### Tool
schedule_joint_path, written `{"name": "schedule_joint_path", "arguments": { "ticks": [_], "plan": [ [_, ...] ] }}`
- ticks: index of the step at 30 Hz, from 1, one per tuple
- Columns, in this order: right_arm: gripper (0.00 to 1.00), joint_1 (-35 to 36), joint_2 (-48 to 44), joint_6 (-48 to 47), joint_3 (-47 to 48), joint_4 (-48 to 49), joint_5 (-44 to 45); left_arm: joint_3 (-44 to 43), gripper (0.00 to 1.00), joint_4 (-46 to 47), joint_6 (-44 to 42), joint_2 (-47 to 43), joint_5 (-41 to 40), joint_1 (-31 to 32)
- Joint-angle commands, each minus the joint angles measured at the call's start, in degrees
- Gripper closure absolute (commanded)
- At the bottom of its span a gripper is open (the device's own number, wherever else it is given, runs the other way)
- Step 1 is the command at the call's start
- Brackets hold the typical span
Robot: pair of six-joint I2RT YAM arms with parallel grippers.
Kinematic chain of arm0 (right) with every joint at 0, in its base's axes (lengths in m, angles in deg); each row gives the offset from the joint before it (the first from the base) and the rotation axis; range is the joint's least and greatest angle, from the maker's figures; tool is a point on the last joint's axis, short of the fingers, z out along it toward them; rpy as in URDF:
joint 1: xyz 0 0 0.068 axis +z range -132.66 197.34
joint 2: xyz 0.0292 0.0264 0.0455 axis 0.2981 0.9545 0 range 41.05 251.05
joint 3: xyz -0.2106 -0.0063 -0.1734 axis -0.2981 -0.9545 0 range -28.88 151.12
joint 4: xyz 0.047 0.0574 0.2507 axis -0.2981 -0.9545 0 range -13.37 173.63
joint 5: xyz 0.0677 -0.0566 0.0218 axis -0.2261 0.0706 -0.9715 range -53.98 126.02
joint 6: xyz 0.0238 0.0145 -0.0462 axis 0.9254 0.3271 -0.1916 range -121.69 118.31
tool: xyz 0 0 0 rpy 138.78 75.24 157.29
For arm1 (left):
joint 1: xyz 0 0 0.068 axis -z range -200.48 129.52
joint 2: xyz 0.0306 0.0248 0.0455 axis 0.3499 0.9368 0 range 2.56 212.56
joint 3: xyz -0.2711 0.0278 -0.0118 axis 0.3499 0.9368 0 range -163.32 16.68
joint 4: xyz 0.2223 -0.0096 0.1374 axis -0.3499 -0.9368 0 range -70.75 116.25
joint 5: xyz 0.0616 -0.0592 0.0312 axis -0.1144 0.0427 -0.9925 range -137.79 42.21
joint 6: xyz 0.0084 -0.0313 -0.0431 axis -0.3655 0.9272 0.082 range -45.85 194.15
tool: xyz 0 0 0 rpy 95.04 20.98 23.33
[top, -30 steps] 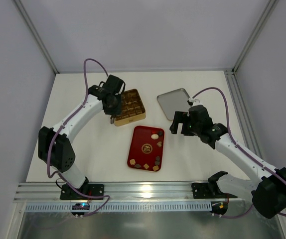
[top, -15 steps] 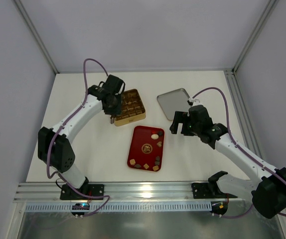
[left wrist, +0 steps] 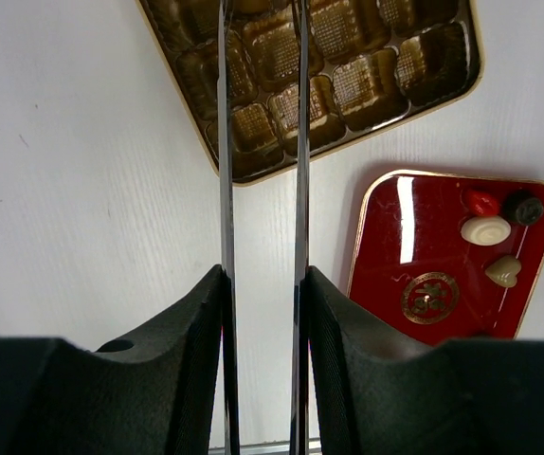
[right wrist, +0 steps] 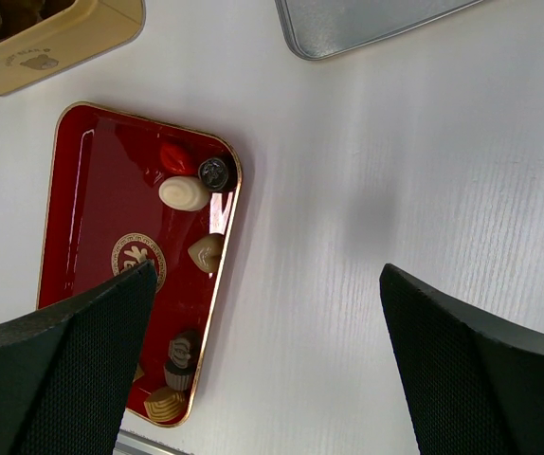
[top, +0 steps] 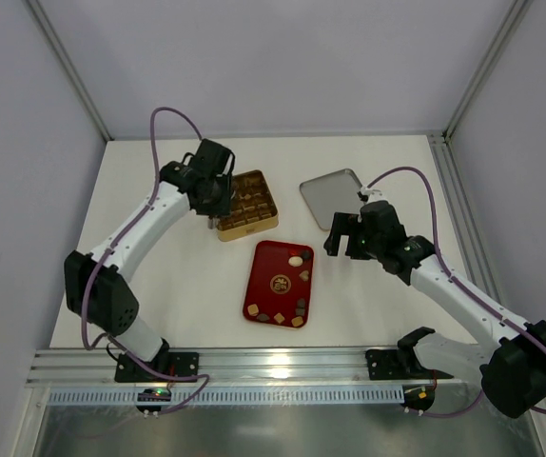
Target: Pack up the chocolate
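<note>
On the white table (top: 197, 286) lies a red rectangular tray with a gold rim and a gold emblem (top: 271, 267). The small chocolate pieces (top: 296, 260) rest on it. A few sit at its 1 o'clock corner and the others lie along its 6 o'clock end.

The right wrist view (right wrist: 101, 190) shows these pieces more closely. At the top corner are a red piece (right wrist: 175, 157), a dark round one (right wrist: 215, 172) and a cream oval (right wrist: 185, 193). A tan heart-shaped piece (right wrist: 206, 252) lies against the rim. Lower down are a brown piece (right wrist: 182, 349) and a tan ribbed one (right wrist: 165, 403).

A gold square box with grid compartments (top: 246, 204) stands at 11 o'clock from the tray, just apart from it. A flat silver metal lid (top: 332, 195) lies at 1 o'clock from the tray.

The left claw (top: 214, 221) hangs over the box's 8 o'clock corner. In the left wrist view (left wrist: 261, 57) its two thin fingers (left wrist: 223, 190) run parallel with a narrow gap between them, and nothing shows in that gap. The fingertips run off the top edge of the view. Box cells (left wrist: 348, 76) show below the fingers, gold-brown and moulded, and I cannot tell whether any holds a piece. The tray corner (left wrist: 395, 246) shows at 4 o'clock in that view.

The right claw (top: 340, 233) hovers at 3 o'clock from the tray's far end, over bare table. Its fingers are spread wide and empty (right wrist: 267, 273). The lid's edge (right wrist: 367, 24) lies at 12 o'clock in its view and the box wall (right wrist: 54, 43) at 10 o'clock.
</note>
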Motion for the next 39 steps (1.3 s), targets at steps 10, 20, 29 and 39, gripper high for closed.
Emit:
{"name": "schedule_joint_path", "arguments": {
  "ticks": [10, 20, 29, 39],
  "plan": [
    [0.0, 0.13, -1.2, -1.38, 3.63, 1.83, -1.91, -2.32, 0.61, 3.32, 2.99, -7.27, -4.79, -8.89],
    [0.0, 0.05, -3.48, -2.79, 4.51, -0.45, -2.08, 0.5, 0.62, 10.0, 3.78, 0.03, -5.13, -18.47],
    [0.0, 0.13, -4.98, -3.4, 4.07, -1.16, -2.08, 5.15, 0.61, 16.51, 2.99, 5.92, -4.79, -24.01],
    [0.0, 0.13, -5.59, -3.49, 2.84, -0.8, -2.0, 7.35, 0.53, 17.74, 1.67, 11.64, -3.55, -26.39]
  ]
}}
